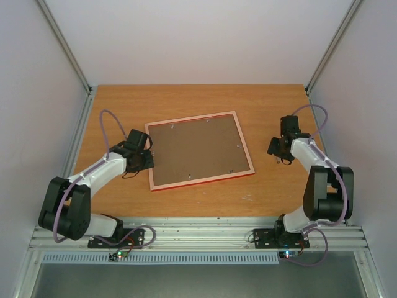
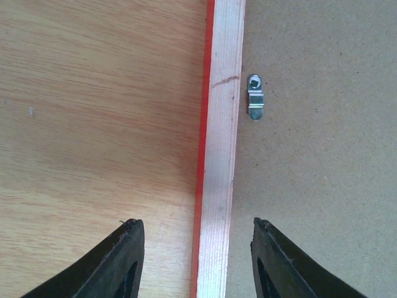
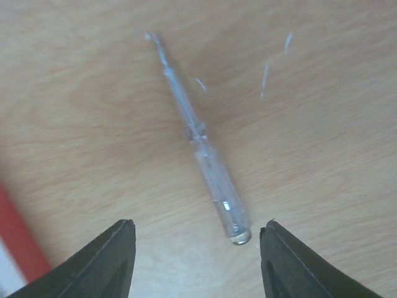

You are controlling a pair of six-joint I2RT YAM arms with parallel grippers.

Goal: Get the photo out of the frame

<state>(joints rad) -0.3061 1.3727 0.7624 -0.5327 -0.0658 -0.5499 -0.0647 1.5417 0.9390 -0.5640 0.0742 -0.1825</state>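
The red frame (image 1: 205,180) lies face down in the middle of the table, its brown backing board (image 1: 195,149) up and held by small metal clips (image 2: 255,97). The photo is hidden under the board. My left gripper (image 1: 147,155) is open and empty, low over the frame's left side. In the left wrist view the pale wooden rail (image 2: 218,155) with its red outer edge runs between the fingers of my left gripper (image 2: 195,221). My right gripper (image 1: 276,149) is open and empty to the right of the frame, just above a clear-handled screwdriver (image 3: 211,167) lying on the table.
The wooden table (image 1: 186,99) is walled in white on three sides, with a metal rail along the near edge. A bit of the frame's red edge (image 3: 18,239) shows at the left of the right wrist view. Several light scratches mark the table by the screwdriver.
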